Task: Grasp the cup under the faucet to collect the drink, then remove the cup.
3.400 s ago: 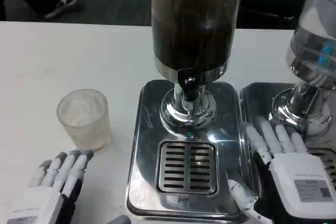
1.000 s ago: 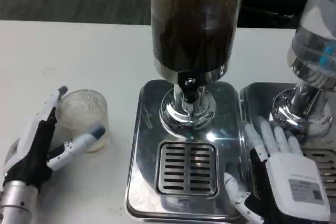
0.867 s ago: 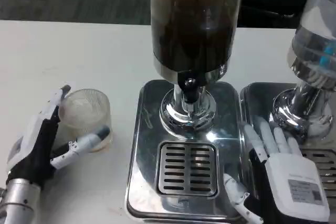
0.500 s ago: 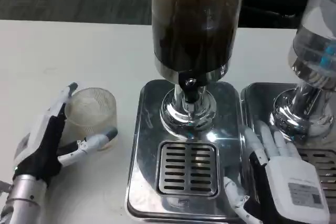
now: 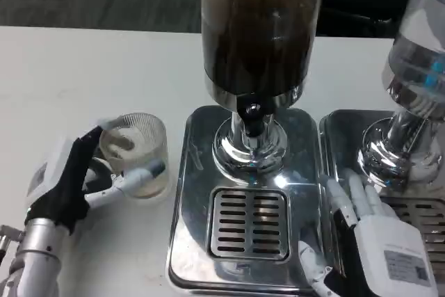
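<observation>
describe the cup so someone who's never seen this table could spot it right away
Find the tall dispenser of dark drink on its steel drip tray. Just left of that tray, on the white table, the left hand grips the cup: small, clear, ribbed, seemingly empty.

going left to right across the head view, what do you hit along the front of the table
left hand → cup held in that hand's fingers → drip grate of the dark drink dispenser → right hand on the tray edge, below the second dispenser
</observation>
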